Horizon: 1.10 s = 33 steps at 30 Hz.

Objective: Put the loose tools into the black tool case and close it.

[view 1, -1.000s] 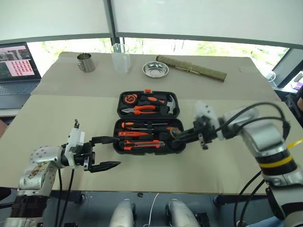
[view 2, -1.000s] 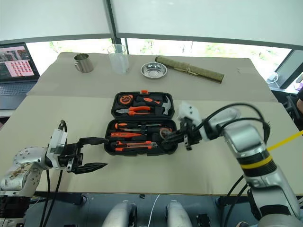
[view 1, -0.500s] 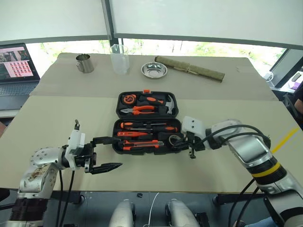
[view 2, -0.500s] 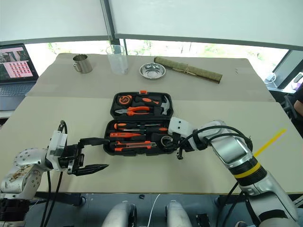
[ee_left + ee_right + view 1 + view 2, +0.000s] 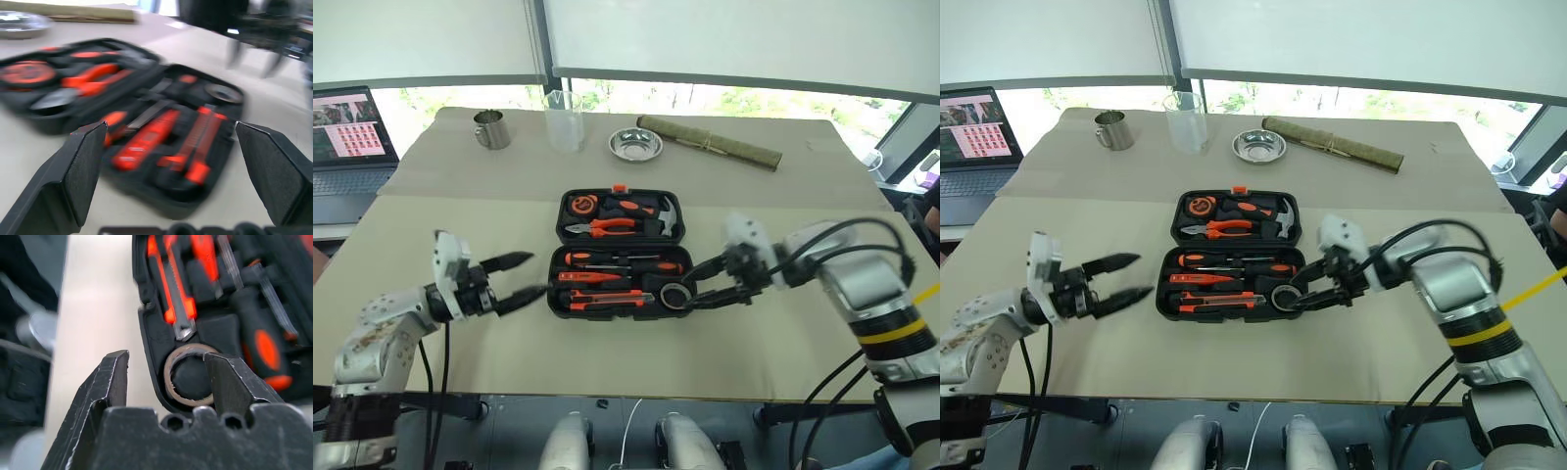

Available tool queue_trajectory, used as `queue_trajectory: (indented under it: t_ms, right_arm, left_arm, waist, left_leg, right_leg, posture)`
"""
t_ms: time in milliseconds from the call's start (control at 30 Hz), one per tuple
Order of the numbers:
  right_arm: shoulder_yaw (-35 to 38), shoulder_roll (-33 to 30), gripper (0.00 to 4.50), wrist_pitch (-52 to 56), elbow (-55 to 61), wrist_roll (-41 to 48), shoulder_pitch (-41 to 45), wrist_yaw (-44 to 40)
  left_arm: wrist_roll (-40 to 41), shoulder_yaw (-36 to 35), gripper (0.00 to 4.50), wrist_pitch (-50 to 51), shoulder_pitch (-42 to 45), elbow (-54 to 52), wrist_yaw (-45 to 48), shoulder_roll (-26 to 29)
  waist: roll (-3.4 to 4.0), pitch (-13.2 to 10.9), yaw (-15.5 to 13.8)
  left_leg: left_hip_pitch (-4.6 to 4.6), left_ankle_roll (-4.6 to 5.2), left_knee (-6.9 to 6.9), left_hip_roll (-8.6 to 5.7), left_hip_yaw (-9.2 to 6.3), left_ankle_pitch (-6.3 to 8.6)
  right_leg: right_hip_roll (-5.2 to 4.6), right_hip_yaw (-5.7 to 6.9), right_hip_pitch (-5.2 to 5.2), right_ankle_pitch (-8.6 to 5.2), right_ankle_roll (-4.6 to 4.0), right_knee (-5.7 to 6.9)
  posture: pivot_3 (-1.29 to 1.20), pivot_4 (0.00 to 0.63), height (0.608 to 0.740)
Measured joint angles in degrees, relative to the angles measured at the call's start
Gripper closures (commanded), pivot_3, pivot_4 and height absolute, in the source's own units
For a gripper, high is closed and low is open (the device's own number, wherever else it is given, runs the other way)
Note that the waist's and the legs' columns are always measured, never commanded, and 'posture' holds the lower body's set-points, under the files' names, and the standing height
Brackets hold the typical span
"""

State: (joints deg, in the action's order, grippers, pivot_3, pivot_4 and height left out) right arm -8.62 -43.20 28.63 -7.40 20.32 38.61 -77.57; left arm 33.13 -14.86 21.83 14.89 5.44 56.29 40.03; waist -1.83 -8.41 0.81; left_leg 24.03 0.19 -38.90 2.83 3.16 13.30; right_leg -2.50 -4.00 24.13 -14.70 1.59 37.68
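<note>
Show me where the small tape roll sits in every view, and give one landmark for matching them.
Left eye view: tape roll in the tool case's near right corner.
Right eye view: same corner.
Left wrist view: far corner.
Right wrist view: centre, low.
Shared landmark: utility knife beside it.

Head eyes overlook table (image 5: 431, 235); wrists view case (image 5: 161, 147) closely.
</note>
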Motion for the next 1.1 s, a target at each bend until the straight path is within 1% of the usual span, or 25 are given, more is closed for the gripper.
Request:
queue_trajectory:
  t_ms: [67,100,167,200,267,300,333,367,467,533,633,800,967,1100]
  right_arm:
    - [0.58,2.24,3.33,-7.22,-6.14,-3.29,0.76,4.14]
    - [0.36,3.83,3.76,-12.59,-10.3,-6.36,1.27,7.19]
    - [0.01,6.74,4.42,-20.25,-16.71,-10.54,1.97,11.82]
    - [-0.04,8.34,4.5,-23.34,-19.52,-11.98,2.54,13.95]
    - [-0.6,11.21,4.5,-29.39,-24.7,-14.85,3.88,17.24]
    - [-1.18,11.73,4.5,-31.02,-26.42,-15.92,4.47,18.25]
    - [-1.75,12.94,4.5,-33.38,-30.52,-17.99,6.05,20.62]
    - [-2.04,14.41,4.5,-34.82,-34.33,-19.72,7.56,23.0]
    - [-2.54,17.13,4.5,-38.07,-40.74,-21.85,9.78,25.3]
    - [-2.51,17.59,4.5,-38.98,-42.18,-21.99,10.22,25.12]
    - [-2.15,17.69,4.5,-39.1,-42.24,-21.92,10.11,23.96]
    - [-1.41,15.58,4.5,-35.5,-32.68,-20.91,4.55,19.92]
    - [-0.04,13.9,4.5,-26.26,-17.81,-18.0,-3.93,18.43]
    - [0.3,12.76,4.5,-20.44,-9.62,-16.7,-9.48,18.41]
  left_arm:
    - [-1.47,0.18,1.81,0.96,2.57,2.28,-3.88,-1.36]
    - [-2.62,0.76,2.25,1.56,4.21,3.72,-6.09,-2.03]
    - [-5.2,2.51,2.95,2.28,5.93,5.74,-8.58,-2.09]
    - [-6.52,3.42,3.23,2.44,6.63,6.67,-9.44,-2.12]
    - [-8.84,5.59,4.03,2.82,7.8,8.18,-10.46,-2.24]
    - [-9.57,6.29,4.27,2.99,8.36,8.87,-10.7,-2.4]
    - [-10.91,7.1,4.44,2.71,9.83,10.85,-11.07,-3.4]
    - [-11.65,7.87,4.44,2.2,11.29,12.62,-11.48,-4.91]
    - [-13.4,10.13,4.44,0.22,13.39,16.19,-11.14,-8.2]
    - [-14.05,10.81,4.44,-1.07,14.52,18.08,-11.13,-10.04]
    - [-15.55,11.17,4.44,-3.17,15.99,20.28,-10.71,-10.43]
    - [-15.96,11.66,4.44,-4.67,14.31,18.86,-7.16,-10.28]
    - [-15.05,11.26,4.44,-3.54,8.73,11.63,-5.31,-8.59]
    - [-13.73,9.89,4.44,-0.88,4.49,5.85,-5.51,-7.77]
  waist:
    - [-0.02,0.0,0.18]
    - [-0.03,-0.01,0.22]
    - [-0.02,-0.01,0.33]
    - [-0.02,-0.01,0.42]
    - [-0.02,-0.01,0.46]
    - [-0.02,-0.01,0.4]
    - [-0.02,-0.02,0.37]
    - [-0.03,-0.02,0.25]
    - [-0.02,-0.02,0.16]
    - [-0.02,-0.02,0.18]
    - [-0.02,-0.02,0.23]
    - [-0.01,-0.01,0.17]
    - [0.0,0.0,0.22]
    - [0.0,0.0,0.25]
  left_leg:
    - [0.0,0.0,0.0,0.0,0.02,0.0]
    - [0.03,-0.01,0.01,-0.01,0.02,-0.01]
    - [0.05,-0.01,0.07,-0.01,0.04,-0.01]
    - [0.06,-0.01,0.1,-0.02,0.06,-0.01]
    - [0.1,-0.02,0.12,-0.02,0.06,-0.01]
    - [0.11,-0.02,0.11,-0.02,0.06,-0.01]
    - [0.09,-0.02,0.09,-0.03,0.07,-0.01]
    - [0.12,-0.06,0.07,-0.04,0.06,-0.03]
    - [0.13,-0.07,0.07,-0.06,0.07,-0.04]
    - [0.13,-0.07,0.07,-0.05,0.05,-0.04]
    - [0.1,-0.07,0.09,-0.04,0.04,-0.04]
    - [0.11,-0.06,0.12,-0.04,0.03,-0.02]
    - [0.1,-0.04,0.16,-0.01,0.01,0.01]
    - [0.07,-0.04,0.15,-0.01,0.03,0.01]
  right_leg:
    - [0.01,-0.01,0.02,0.0,0.0,0.03]
    - [0.01,-0.02,0.07,0.01,0.0,0.04]
    - [0.01,-0.05,0.12,0.01,-0.01,0.06]
    - [0.01,-0.06,0.16,0.01,-0.01,0.05]
    - [0.0,-0.07,0.19,0.01,-0.01,0.05]
    - [-0.01,-0.06,0.18,0.01,-0.01,0.05]
    - [-0.02,-0.06,0.16,0.01,-0.02,0.06]
    - [-0.03,-0.04,0.16,0.02,-0.01,0.05]
    - [-0.04,-0.05,0.15,0.02,-0.01,0.05]
    - [-0.03,-0.04,0.14,0.03,-0.01,0.06]
    - [-0.03,-0.04,0.15,0.03,-0.01,0.11]
    - [-0.05,-0.04,0.1,0.02,0.0,0.14]
    - [-0.04,-0.05,0.09,0.02,0.0,0.26]
    - [-0.04,-0.06,0.1,0.01,0.0,0.0]
  posture:
    - [0.0,0.15,0.74]
    - [0.0,0.15,0.74]
    - [0.0,0.15,0.74]
    - [0.0,0.15,0.74]
    - [0.0,0.15,0.74]
    - [0.0,0.15,0.74]
    - [0.0,0.15,0.74]
    - [0.0,0.15,0.74]
    - [0.0,0.15,0.74]
    - [0.0,0.15,0.74]
    - [0.0,0.15,0.74]
    - [0.0,0.15,0.74]
    - [0.0,0.15,0.74]
    - [0.0,0.15,0.74]
